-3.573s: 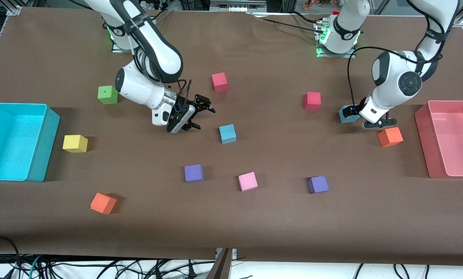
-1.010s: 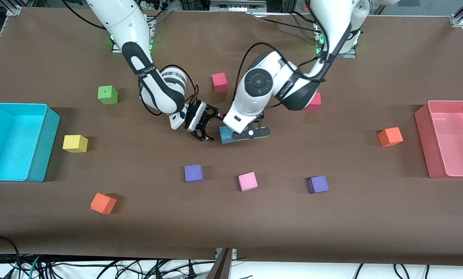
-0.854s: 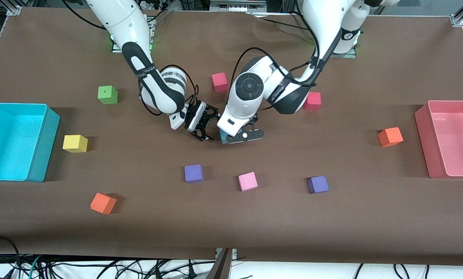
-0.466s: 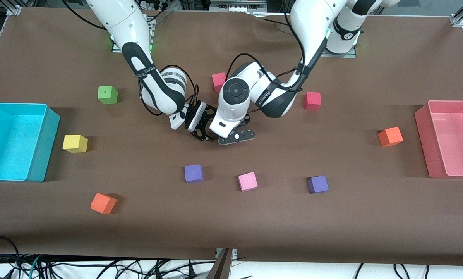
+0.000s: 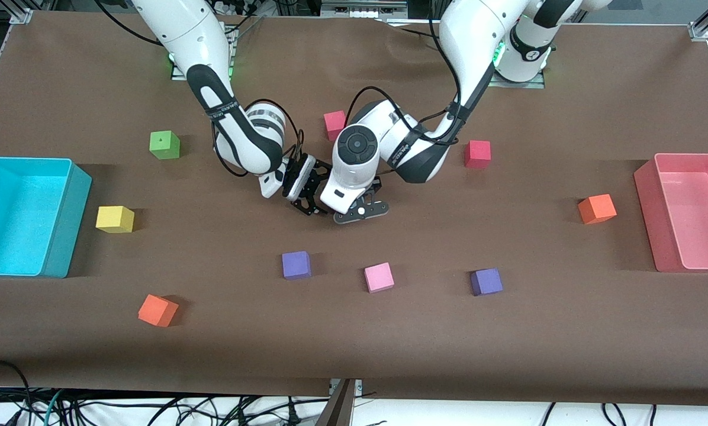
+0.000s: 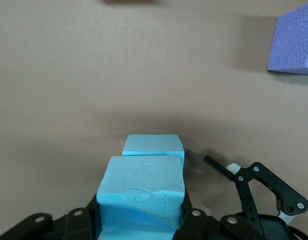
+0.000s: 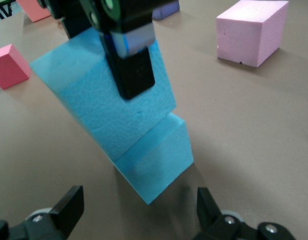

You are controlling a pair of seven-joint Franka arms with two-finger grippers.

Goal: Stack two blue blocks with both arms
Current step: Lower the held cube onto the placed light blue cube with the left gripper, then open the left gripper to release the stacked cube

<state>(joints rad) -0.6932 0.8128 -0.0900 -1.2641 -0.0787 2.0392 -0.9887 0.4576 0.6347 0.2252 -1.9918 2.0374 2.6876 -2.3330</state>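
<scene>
Carried in from the left arm's end of the table, one blue block [image 7: 101, 95] now sits over the second blue block [image 7: 156, 155] at mid-table.
Left gripper [image 6: 141, 220] pinches the upper block, its underside meeting the lower block's top. Lower block rests on the table [image 5: 508, 343], midway between the end edges. Right gripper [image 7: 136, 210] flanks the stack, fingers [image 7: 68, 205] spread and clear of it. Pink cube [image 7: 251, 32] and purple cube [image 6: 294, 45] lie toward the front edge.

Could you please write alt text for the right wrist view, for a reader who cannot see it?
The left gripper, shut on a blue block, sets it on a second blue block on the brown table. The right gripper is open beside them, near a pink cube.
</scene>
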